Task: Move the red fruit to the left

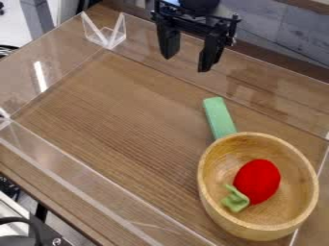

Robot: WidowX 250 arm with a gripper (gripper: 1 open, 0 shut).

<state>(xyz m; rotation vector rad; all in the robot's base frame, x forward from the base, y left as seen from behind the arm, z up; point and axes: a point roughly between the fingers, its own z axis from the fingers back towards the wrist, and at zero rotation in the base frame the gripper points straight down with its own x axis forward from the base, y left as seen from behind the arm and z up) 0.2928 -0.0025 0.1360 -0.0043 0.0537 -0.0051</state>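
Note:
The red fruit (257,179), small and round with a light green stem piece at its lower left, lies inside the wooden bowl (297,159) at the lower right. My gripper (188,50) hangs at the top centre, well above and behind the bowl. It points down, its two black fingers (168,42) stand apart, and nothing is between them.
A flat light-green oblong block (218,116) lies on the wooden tabletop, touching the bowl's far rim. Clear acrylic walls (64,163) fence the work area on all sides, with a clear bracket (103,32) at the back left corner.

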